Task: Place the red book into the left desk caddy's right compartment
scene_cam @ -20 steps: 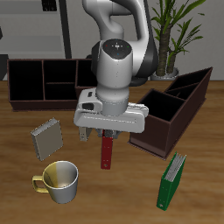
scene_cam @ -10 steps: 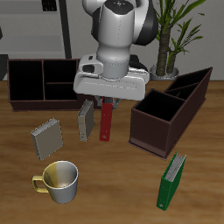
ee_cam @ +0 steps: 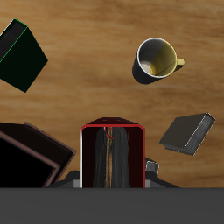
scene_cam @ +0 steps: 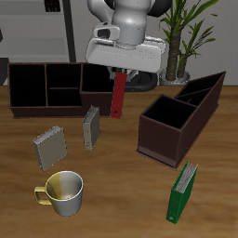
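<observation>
Exterior view: I have the two-finger gripper point(scene_cam: 120, 71) raised well above the wooden table point(scene_cam: 119, 186), its jaws clamped on the upper end of the thin red hardcover book point(scene_cam: 119, 93), which hangs upright in the air and touches nothing below it. The fingers themselves are mostly hidden under the white hand housing, so I judge the grasp from the hanging book rather than from a clear sight of the pads. The red book hangs in front of the dark brown desk caddy seen broadside point(scene_cam: 51, 85) at the table's back, and apart from the left desk caddy point(scene_cam: 178, 118), a dark brown open-top wooden box with inner dividers, set skewed with its narrow end toward the table's front edge.

On the table stand two grey books, one upright point(scene_cam: 91, 126) and one tilted nearer the front point(scene_cam: 50, 147). A cream mug point(scene_cam: 61, 192) sits near the front edge; a green book point(scene_cam: 182, 191) stands upright beyond the left desk caddy's narrow end.

Wrist view: the red book point(ee_cam: 112, 156) appears end-on between the jaws, its dark inner band visible. Below lie the mug point(ee_cam: 157, 59), a grey book point(ee_cam: 187, 134), the green book point(ee_cam: 21, 56) and a corner of a dark caddy point(ee_cam: 31, 162).
</observation>
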Motion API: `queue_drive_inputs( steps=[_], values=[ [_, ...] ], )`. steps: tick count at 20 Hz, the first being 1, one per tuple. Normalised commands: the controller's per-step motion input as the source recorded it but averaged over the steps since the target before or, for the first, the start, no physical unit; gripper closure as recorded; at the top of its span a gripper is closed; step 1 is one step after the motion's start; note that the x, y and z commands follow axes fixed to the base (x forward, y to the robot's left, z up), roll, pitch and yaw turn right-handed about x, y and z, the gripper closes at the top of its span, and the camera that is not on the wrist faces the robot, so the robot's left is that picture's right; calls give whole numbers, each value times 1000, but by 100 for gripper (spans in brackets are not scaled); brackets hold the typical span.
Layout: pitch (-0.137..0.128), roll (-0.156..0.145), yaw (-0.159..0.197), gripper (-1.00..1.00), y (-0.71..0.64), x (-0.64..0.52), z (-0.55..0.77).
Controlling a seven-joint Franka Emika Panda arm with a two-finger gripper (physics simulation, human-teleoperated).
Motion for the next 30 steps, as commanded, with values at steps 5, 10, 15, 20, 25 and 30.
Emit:
queue_drive_inputs(
  steps=[5,10,15,20,25,30],
  values=[
    [1,-26,27,100,309,-285,279],
    [8,-13,-3,100,311,-166,132],
    [-11,11,5,100,370,-212,173],
    [-23,29,-3,100,461,-192,188],
    [7,18,-13,100,297,9,24],
    [15,38,7,100,283,42,-79]
  ],
)
